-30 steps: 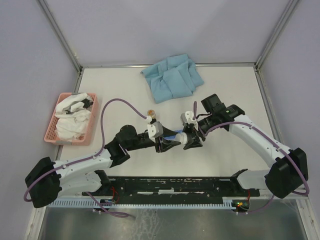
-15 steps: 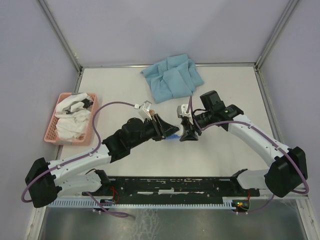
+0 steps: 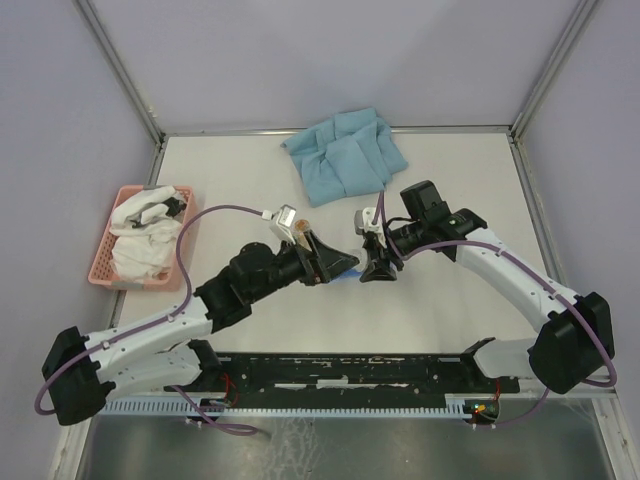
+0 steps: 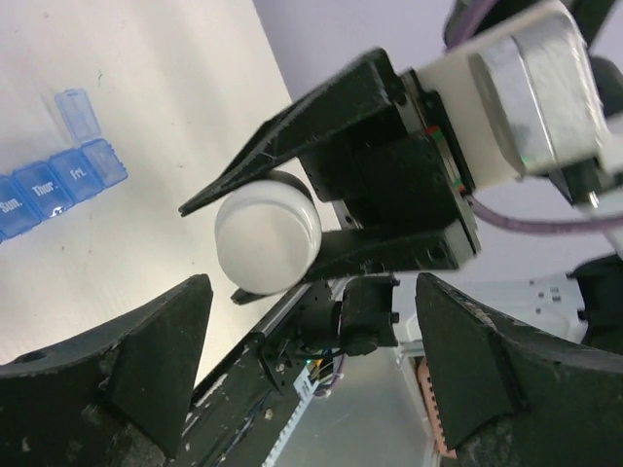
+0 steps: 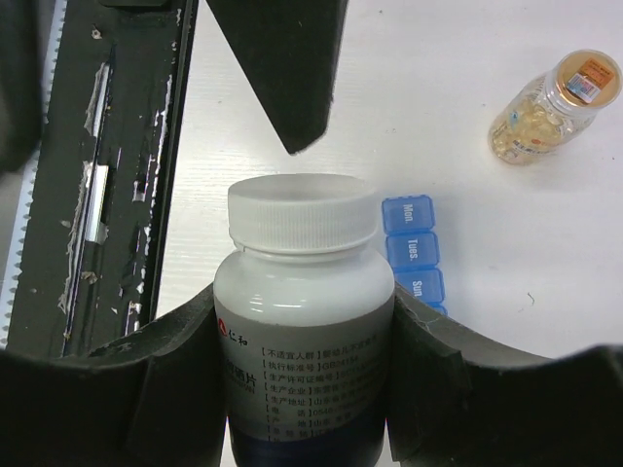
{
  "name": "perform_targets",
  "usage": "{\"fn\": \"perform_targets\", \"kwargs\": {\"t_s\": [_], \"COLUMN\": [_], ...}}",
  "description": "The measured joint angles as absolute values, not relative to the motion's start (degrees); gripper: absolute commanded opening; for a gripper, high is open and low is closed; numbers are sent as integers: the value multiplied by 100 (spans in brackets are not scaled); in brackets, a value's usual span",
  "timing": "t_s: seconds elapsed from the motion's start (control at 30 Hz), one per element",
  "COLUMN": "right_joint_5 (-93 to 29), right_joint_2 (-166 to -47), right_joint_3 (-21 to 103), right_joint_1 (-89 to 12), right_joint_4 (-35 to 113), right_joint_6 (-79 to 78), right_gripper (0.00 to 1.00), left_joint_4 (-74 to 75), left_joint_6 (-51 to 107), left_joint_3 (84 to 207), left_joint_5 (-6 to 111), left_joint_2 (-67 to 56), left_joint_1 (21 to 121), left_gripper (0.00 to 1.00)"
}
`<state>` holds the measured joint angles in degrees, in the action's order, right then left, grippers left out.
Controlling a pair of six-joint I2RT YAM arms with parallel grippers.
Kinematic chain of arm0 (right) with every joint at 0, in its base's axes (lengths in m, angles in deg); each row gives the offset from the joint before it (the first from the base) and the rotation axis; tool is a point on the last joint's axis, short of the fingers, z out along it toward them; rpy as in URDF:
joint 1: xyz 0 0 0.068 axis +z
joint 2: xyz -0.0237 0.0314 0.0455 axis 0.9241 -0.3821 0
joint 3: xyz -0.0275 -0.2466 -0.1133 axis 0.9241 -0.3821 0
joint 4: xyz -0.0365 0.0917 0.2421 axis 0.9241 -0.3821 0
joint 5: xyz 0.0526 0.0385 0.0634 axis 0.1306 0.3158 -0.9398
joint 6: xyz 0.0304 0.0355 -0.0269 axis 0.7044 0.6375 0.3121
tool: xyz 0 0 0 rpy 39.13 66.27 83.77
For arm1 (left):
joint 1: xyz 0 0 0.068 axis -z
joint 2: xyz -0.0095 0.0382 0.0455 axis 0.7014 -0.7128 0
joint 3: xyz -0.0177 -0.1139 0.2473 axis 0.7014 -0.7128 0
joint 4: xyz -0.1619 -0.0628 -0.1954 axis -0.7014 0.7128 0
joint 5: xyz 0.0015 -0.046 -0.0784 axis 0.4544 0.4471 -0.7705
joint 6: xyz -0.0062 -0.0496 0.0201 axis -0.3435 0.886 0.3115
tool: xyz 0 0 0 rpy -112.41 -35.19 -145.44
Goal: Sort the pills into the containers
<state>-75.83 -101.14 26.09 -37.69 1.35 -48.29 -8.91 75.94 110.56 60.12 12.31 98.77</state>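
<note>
My R pincer clenched on white bottle. L pincer released, spread wide, cap just ahead of it. Blue pill box beside R pincer.

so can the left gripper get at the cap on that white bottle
Probably yes: the left gripper is open and faces the white cap, which sticks out clear of the right gripper holding the white pill bottle.

Bright, even overhead light leaves only soft, faint shadows on the white table. Both wrist views blur their near fingers, while the white bottle is sharp.
</note>
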Motion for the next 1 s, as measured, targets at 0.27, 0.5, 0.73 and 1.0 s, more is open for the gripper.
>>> {"fn": "perform_targets", "kwargs": {"t_s": [0.27,0.5,0.73,1.0], "right_joint_5": [-7683,-7851,-7943,-7974], "right_joint_2": [-10114,-10114,-10129,-10129], "right_joint_3": [2609,2609,2609,2609], "right_joint_1": [-3769,-3769,-3769,-3769], "right_joint_4": [-68,-330,-520,-608], "right_joint_6": [-5017,-5342,-5561,-5668], "right_gripper": [1,1,1,1], "left_joint_4": [-2078,-3203,-4099,-3994], "left_joint_6": [5690,2776,908,604], "left_joint_3": [9450,8387,8663,9913], "left_joint_5": [5407,5190,4644,3372], "left_joint_2": [2335,2949,2269,1052], "left_joint_1": [9877,9877,9869,9372], "left_gripper": [90,96,95,87]}}
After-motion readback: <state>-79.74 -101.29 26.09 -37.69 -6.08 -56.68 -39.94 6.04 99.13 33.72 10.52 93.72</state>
